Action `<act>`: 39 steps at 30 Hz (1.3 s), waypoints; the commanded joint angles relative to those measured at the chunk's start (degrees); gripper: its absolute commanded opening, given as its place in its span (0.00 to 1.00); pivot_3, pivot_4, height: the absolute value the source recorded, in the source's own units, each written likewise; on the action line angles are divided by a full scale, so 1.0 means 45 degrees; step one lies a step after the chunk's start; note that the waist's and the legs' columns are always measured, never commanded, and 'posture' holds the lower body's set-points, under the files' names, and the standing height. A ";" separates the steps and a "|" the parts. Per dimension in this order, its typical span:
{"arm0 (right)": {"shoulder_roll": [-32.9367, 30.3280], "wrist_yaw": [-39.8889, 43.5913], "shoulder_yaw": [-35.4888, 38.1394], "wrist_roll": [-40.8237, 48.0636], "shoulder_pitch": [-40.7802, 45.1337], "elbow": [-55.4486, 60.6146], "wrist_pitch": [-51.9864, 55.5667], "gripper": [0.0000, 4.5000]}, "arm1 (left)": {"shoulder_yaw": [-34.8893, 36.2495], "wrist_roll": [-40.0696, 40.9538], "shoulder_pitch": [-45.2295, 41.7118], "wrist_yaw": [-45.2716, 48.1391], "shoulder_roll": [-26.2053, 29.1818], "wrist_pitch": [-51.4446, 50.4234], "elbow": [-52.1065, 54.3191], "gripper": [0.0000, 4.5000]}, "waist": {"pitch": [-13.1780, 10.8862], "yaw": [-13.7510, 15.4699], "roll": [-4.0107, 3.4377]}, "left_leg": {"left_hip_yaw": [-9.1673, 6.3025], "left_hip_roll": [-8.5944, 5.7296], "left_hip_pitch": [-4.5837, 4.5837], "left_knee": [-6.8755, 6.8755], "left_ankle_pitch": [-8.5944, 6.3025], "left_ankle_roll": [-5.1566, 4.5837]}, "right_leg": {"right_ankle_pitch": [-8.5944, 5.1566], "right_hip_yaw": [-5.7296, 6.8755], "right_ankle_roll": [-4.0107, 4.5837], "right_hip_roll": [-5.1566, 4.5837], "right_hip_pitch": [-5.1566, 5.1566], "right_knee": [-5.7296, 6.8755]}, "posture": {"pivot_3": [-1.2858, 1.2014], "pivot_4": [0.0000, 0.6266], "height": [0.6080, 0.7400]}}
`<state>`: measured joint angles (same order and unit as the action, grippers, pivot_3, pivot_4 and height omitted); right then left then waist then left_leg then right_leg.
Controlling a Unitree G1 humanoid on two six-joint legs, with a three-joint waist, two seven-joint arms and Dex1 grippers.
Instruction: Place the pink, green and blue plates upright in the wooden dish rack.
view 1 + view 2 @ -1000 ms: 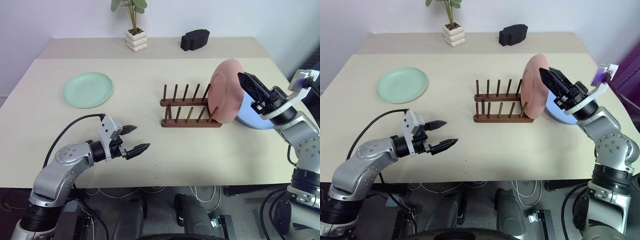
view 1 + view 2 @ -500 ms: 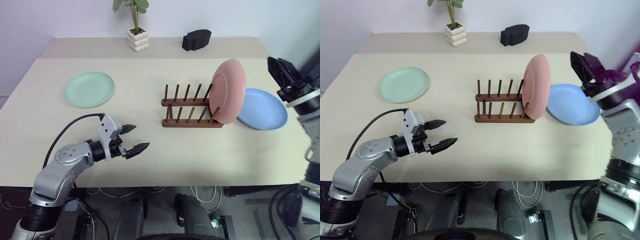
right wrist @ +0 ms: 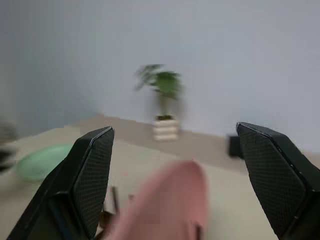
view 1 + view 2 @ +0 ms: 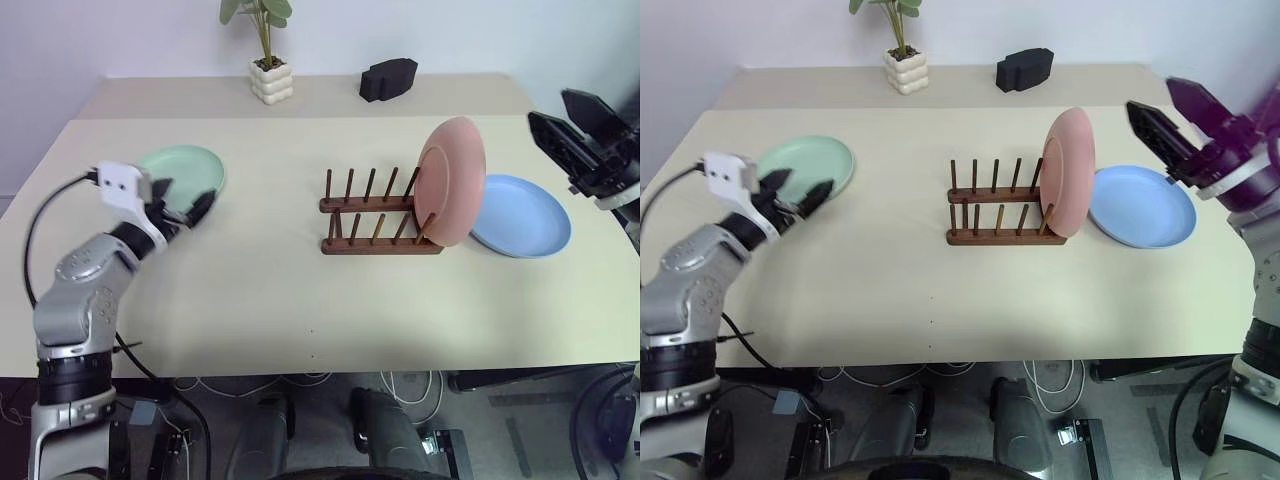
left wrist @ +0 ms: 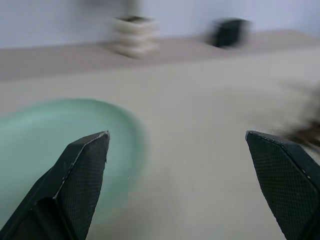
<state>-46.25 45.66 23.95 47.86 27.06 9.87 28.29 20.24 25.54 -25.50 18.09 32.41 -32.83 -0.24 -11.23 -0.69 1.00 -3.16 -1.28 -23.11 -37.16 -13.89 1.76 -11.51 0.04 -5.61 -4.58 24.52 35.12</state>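
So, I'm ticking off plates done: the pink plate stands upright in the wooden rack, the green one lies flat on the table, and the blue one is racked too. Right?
Not quite. The blue plate is not racked; in the left eye view it lies flat on the table, just right of the wooden dish rack. The pink plate does stand upright at the rack's right end, and the green plate lies flat.

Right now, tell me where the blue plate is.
The blue plate lies flat on the table's right side, just right of the pink plate standing in the wooden dish rack.
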 commanded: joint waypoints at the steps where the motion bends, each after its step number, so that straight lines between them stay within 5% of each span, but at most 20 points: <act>1: -0.0108 0.0331 -0.0712 -0.0369 0.0462 0.0802 -0.0204 0.88 | 0.1048 -0.0047 -0.0837 -0.1638 -0.0003 -0.1026 -0.1117 1.00 | -0.0001 0.0022 0.0002 | -0.0001 -0.0003 -0.0002 0.0000 0.0000 0.0000 | -0.0001 0.0000 -0.0003 -0.0006 0.0000 0.0000 | 0.52 0.24 0.97; 7: 0.0933 0.0547 -0.3396 -0.1168 0.1142 0.2446 -0.0320 0.88 | 0.2477 0.0361 -0.2154 -0.3941 -0.0647 -0.2667 -0.3014 1.00 | -0.0003 0.0007 0.0012 | -0.0033 -0.0010 -0.0013 -0.0004 0.0001 0.0001 | 0.0002 0.0018 -0.0007 -0.0007 0.0006 0.0006 | 0.52 0.24 0.97; 17: 0.2106 0.0448 -0.5011 -0.2035 0.0435 0.3315 -0.0398 0.88 | 0.3745 0.0817 -0.4556 -0.4955 -0.1032 -0.1659 -0.7748 1.00 | -0.0001 0.0049 0.0040 | -0.0039 -0.0032 -0.0020 -0.0012 0.0003 0.0007 | 0.0004 0.0024 -0.0006 -0.0018 0.0006 0.0005 | 0.52 0.24 0.97; 26: 0.2334 0.0143 -0.5030 -0.2203 -0.0048 0.3644 -0.0307 0.90 | 0.3377 0.0728 -0.5271 -0.4100 -0.1042 -0.1031 -0.9071 0.03 | 0.0000 0.0019 0.0040 | -0.0040 -0.0032 -0.0018 -0.0006 0.0003 0.0008 | 0.0005 0.0024 -0.0006 -0.0017 0.0007 0.0008 | 0.52 0.24 0.97; 33: 0.2277 0.0076 -0.5348 -0.3064 -0.0182 0.3601 -0.0633 0.90 | 0.3846 0.1496 -0.4934 -0.3695 -0.1525 0.0313 -0.7104 0.01 | -0.0001 0.0023 0.0042 | -0.0039 -0.0029 -0.0017 -0.0005 0.0003 0.0009 | 0.0006 0.0022 -0.0005 -0.0022 0.0008 0.0008 | 0.52 0.24 0.97; 39: 0.1979 -0.0189 -0.7284 -0.7289 0.0687 0.2447 -0.2925 0.90 | 0.2280 0.1854 -0.4456 -0.3404 -0.2002 -0.0290 -0.1728 0.01 | -0.0008 0.0004 0.0054 | -0.0034 -0.0029 -0.0030 -0.0005 0.0005 0.0017 | 0.0007 0.0019 -0.0005 -0.0024 0.0021 0.0005 | 0.52 0.24 0.97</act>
<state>-37.12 45.55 -7.68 19.49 28.02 21.00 18.86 32.99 32.84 -44.37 1.75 22.90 -33.78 -16.08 -11.27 -0.67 1.24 -3.32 -1.42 -23.26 -37.19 -13.85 1.86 -11.48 0.12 -5.63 -4.68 24.63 35.14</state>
